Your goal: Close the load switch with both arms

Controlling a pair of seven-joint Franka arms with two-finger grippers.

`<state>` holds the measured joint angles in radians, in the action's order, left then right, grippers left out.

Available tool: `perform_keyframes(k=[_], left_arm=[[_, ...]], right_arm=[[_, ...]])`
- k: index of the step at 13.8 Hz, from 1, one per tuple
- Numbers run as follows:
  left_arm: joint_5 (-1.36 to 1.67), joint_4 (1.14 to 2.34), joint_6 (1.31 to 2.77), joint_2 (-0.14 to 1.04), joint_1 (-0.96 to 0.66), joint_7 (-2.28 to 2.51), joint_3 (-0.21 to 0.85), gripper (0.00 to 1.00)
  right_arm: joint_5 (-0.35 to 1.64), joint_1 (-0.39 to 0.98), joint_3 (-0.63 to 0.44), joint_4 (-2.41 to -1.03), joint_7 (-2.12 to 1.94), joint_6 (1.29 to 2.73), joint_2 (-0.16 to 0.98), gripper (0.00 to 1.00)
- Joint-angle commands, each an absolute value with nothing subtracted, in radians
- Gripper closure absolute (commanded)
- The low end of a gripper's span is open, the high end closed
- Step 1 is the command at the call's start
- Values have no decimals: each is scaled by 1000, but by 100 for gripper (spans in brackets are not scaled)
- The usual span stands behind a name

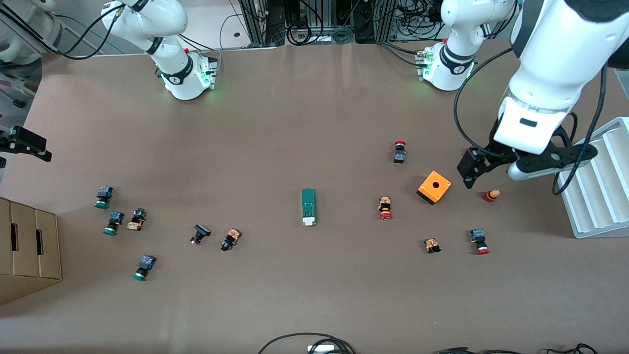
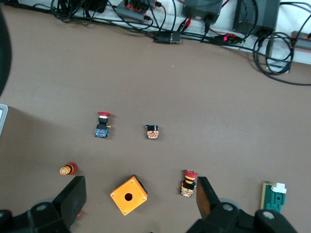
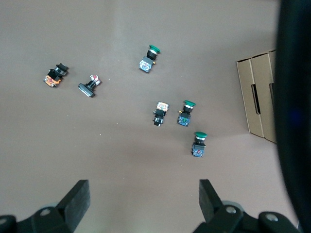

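Note:
The load switch (image 1: 308, 207), a narrow green block with a white piece at its near end, lies flat mid-table. It also shows in the left wrist view (image 2: 274, 197). My left gripper (image 1: 471, 171) hangs open and empty in the air over the table beside the orange box (image 1: 434, 187). In the left wrist view the left gripper (image 2: 141, 199) has that box (image 2: 128, 195) showing between its fingers, far below. My right gripper (image 3: 144, 199) is open and empty, high over bare table near several green-capped push buttons (image 3: 186, 113). It shows at the left edge of the front view.
Red-capped push buttons (image 1: 385, 208) lie scattered around the orange box, and green-capped ones (image 1: 113, 222) toward the right arm's end. A white rack (image 1: 599, 182) stands at the left arm's end. A cardboard box (image 1: 29, 246) stands at the right arm's end.

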<state>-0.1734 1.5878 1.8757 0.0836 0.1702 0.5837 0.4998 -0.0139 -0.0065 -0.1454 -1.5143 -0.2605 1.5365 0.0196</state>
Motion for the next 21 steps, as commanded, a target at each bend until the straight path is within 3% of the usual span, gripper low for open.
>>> perform_keyframes(k=[1,17,21], left_arm=[[-155,1597,1868,86,173,569,474,0],[15,1571,1801,100,164,344,178,0],[2,1562,1767,100,169,255,166,0]], right_arm=[[6,-5,-149,-1513,-255,1526,17,0],[6,-2,-147,-1513,-255,1548,25,0],[6,-2,-147,-1514,-255,1549,26,0]])
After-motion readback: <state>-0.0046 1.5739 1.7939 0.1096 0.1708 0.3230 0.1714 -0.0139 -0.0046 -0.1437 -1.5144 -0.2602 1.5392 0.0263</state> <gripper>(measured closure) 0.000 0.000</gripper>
